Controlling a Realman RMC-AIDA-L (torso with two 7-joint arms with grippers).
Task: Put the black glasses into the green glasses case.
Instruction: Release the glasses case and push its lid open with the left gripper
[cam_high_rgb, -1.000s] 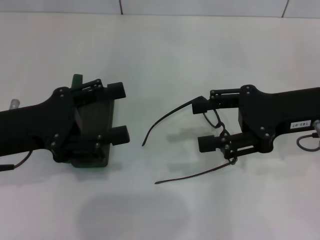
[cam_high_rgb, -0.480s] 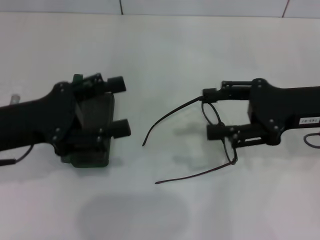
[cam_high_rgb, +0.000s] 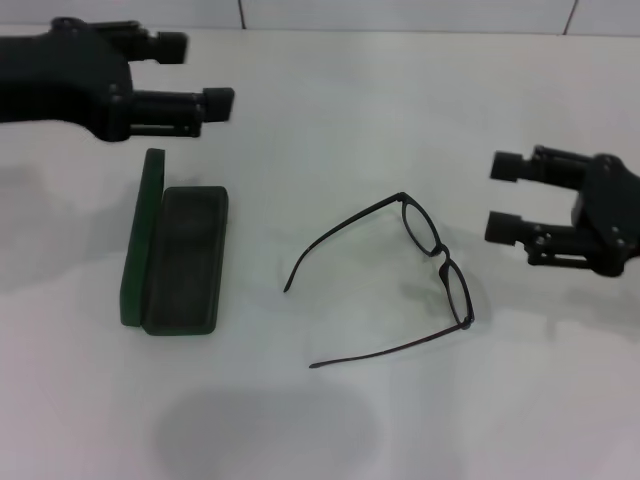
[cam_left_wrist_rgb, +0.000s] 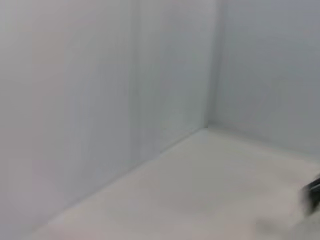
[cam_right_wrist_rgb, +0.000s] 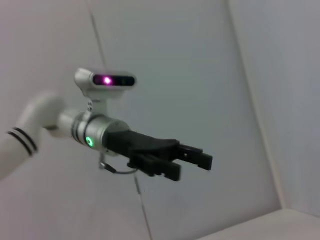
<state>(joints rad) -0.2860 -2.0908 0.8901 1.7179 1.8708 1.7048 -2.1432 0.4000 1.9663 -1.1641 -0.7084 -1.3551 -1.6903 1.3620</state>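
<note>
The black glasses (cam_high_rgb: 441, 254) lie on the white table, near the middle, with both temple arms unfolded and pointing left. The green glasses case (cam_high_rgb: 185, 258) lies open to their left, its lid (cam_high_rgb: 150, 235) standing on edge along the left side and its inside empty. My left gripper (cam_high_rgb: 200, 72) is open and raised at the far left, behind the case. It also shows in the right wrist view (cam_right_wrist_rgb: 192, 161), far off and in the air. My right gripper (cam_high_rgb: 502, 197) is open, to the right of the glasses and clear of them.
The white table (cam_high_rgb: 330, 130) ends at a pale wall (cam_high_rgb: 400, 12) at the back. The left wrist view shows only the wall corner (cam_left_wrist_rgb: 207, 125) and bare table.
Both arms have pulled away. The left gripper rose and moved back off the case, which now shows in full. The right gripper drew right, off the glasses, which stay on the table.
</note>
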